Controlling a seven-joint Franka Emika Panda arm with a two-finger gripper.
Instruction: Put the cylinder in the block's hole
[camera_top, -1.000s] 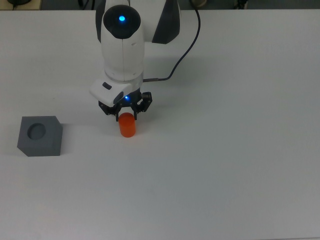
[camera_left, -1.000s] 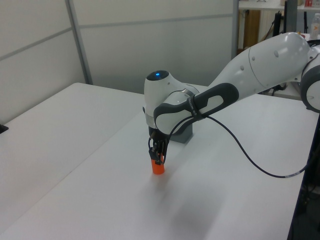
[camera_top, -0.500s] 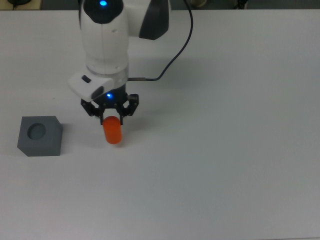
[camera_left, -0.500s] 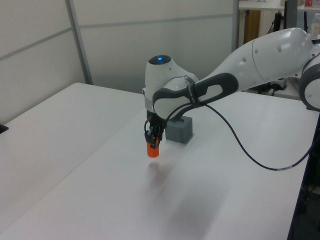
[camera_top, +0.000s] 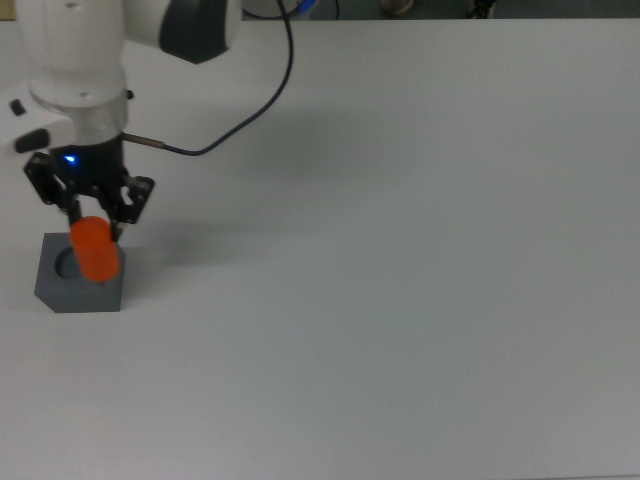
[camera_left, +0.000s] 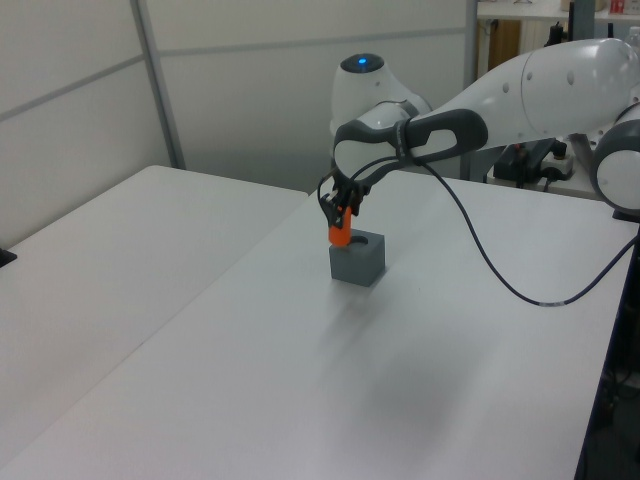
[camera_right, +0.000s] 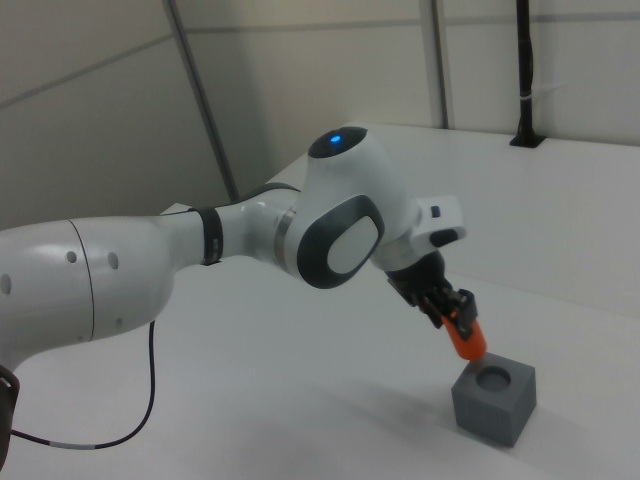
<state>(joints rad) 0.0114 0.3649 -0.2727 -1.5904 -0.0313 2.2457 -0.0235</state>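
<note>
My gripper is shut on the orange cylinder, which hangs in the air, tilted. The dark grey block rests on the white table near the top view's left edge. In the top view the cylinder overlaps the block's top and covers only the right part of the hole. From the right view the round hole is uncovered, with the cylinder's lower end a little above the block and toward the right view's left.
A black cable runs from the gripper across the table toward the arm's base. Grey wall panels stand behind the table in the left view.
The arm has carried the cylinder up off the table and toward the top view's left, from mid-table to just over the block. The block has stayed put.
</note>
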